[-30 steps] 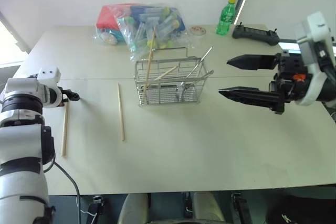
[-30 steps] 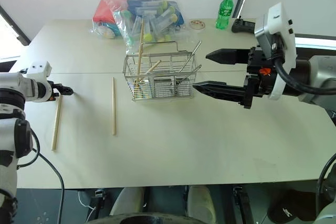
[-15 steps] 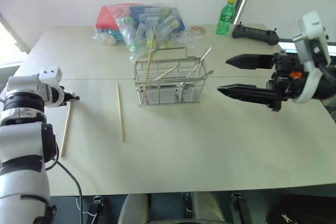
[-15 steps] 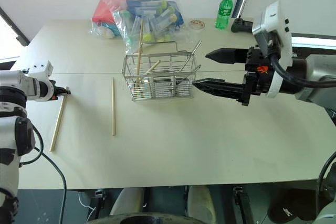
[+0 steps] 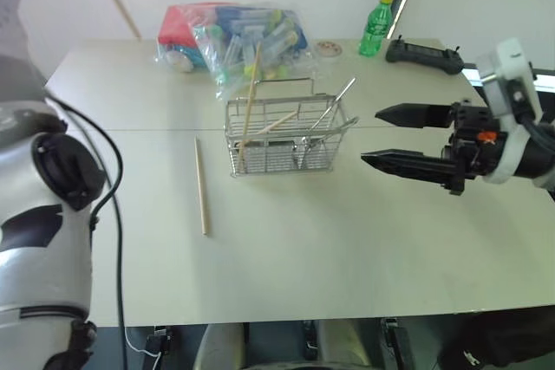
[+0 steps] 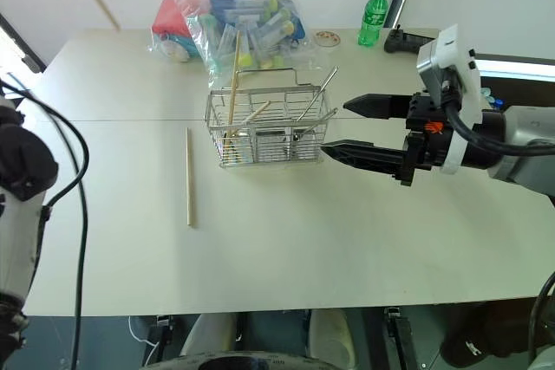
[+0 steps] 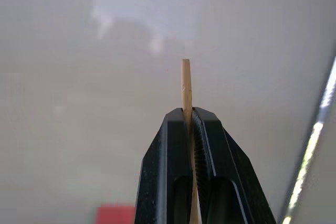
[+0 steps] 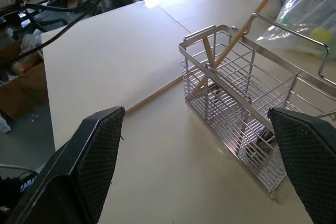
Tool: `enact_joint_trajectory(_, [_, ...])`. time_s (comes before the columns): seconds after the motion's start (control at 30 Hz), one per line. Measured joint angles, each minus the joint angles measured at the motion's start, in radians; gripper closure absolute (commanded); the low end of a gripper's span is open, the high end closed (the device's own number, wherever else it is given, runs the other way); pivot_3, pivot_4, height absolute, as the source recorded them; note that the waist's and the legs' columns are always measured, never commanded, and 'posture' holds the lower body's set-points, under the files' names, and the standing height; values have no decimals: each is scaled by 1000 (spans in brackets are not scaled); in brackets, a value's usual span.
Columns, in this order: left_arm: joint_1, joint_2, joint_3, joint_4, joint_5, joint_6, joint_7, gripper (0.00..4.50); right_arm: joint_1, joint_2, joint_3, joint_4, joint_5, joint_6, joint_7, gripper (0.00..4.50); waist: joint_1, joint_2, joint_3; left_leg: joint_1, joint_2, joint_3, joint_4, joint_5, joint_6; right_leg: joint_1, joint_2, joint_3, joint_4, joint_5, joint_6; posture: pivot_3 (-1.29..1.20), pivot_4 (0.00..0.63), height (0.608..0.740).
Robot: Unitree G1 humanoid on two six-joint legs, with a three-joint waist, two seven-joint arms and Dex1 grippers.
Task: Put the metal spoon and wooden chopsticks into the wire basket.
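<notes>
One wooden chopstick (image 5: 200, 185) lies flat on the table (image 5: 347, 249), left of the wire basket (image 5: 286, 138) and apart from it. The right gripper (image 5: 375, 137) hovers just right of the basket, its fingers spread wide with nothing between them. Inside the basket two chopsticks (image 5: 249, 97) lean upright, and the metal spoon (image 5: 334, 101) stands in its right end. Behind sit a plastic bag (image 5: 234, 36) and a green bottle (image 5: 375, 26). The left wrist view adds the left gripper (image 7: 189, 116) clamped tight on a chopstick (image 7: 186, 85), raised against a pale wall.
</notes>
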Motion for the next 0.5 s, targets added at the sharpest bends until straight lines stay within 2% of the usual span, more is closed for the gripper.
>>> enact_joint_trajectory(0.1, [72, -92, -34, -146, -54, 72, -19, 4431, 4, 4, 0, -14, 23, -2, -38, 0, 0, 0, 0, 0, 1, 0, 1, 1, 0, 0, 1, 0, 2, 0, 0, 0, 150, 701])
enact_joint_trajectory(0.2, [185, -184, -135, -295, -74, 135, -59, 4431, 20, 6, -7, -22, 52, -4, -80, 0, 0, -1, 0, 0, 1, 0, 3, 2, -1, 1, 1, 0, 2, 1, -1, 0, 150, 701])
enact_joint_trajectory(0.3, [240, -219, -197, -363, -82, 168, -79, 4431, 43, 6, -19, -38, 77, -4, -112, 0, -4, -1, 1, 0, 1, 0, 4, 2, -1, 1, 1, 1, 2, 1, -1, 0, 150, 701])
enact_joint_trajectory(0.5, [261, -259, -218, -405, -90, 164, -86, 4431, 89, 6, -58, -58, 143, -26, -191, 0, 0, -1, 1, 0, 2, 0, 2, 2, -1, 1, 3, 1, 2, 1, -1, 0, 150, 701])
